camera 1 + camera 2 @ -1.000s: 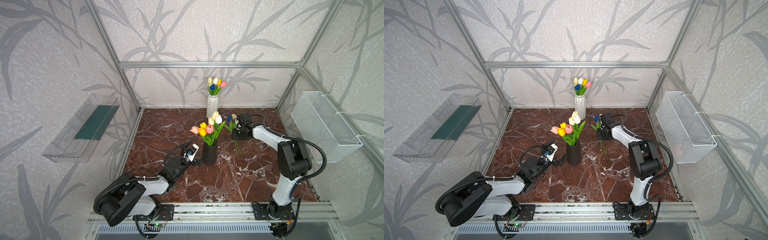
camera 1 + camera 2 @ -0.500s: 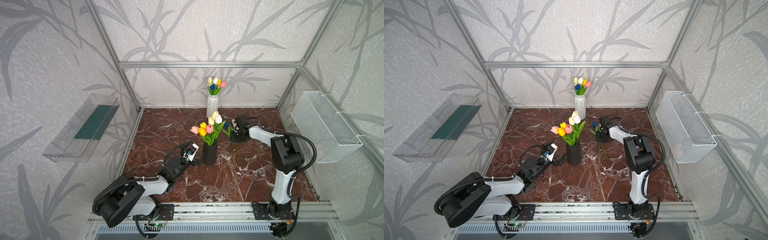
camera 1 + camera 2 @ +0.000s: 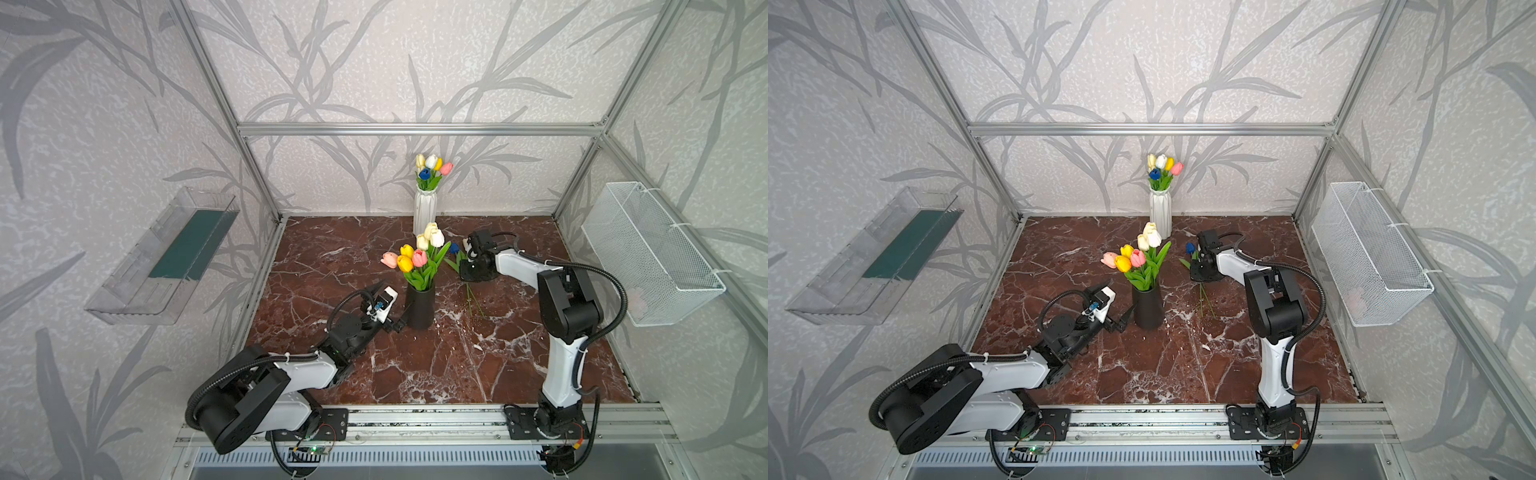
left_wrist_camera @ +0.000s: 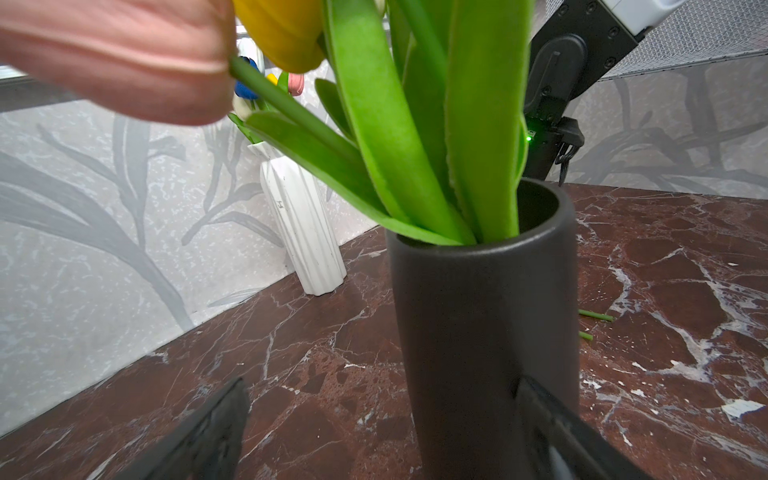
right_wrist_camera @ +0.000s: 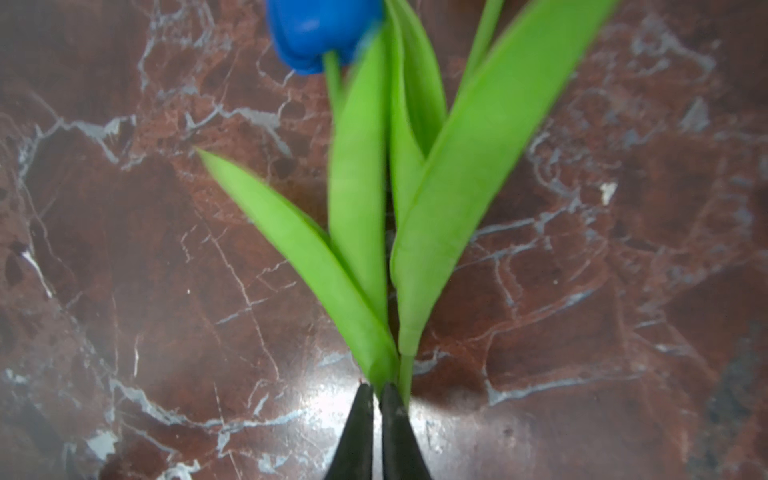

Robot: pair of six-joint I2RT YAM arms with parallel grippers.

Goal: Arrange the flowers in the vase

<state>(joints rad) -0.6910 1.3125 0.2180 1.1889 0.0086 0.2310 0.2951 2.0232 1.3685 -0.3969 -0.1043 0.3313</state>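
Left gripper spread wide either side of black vase, contact hard to judge | right gripper pinched tight on blue tulip stem, low over tabletop, nearer back edge | several flowers upright in black vase, mid-tabletop

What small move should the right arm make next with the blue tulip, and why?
Probably lift the blue tulip clear of the table. The right tool is shut low on its stem and leaves, apparently gripping, and the flower lies low beside the black vase, where the open left tool waits. Rising first should let the stem swing over the rim.
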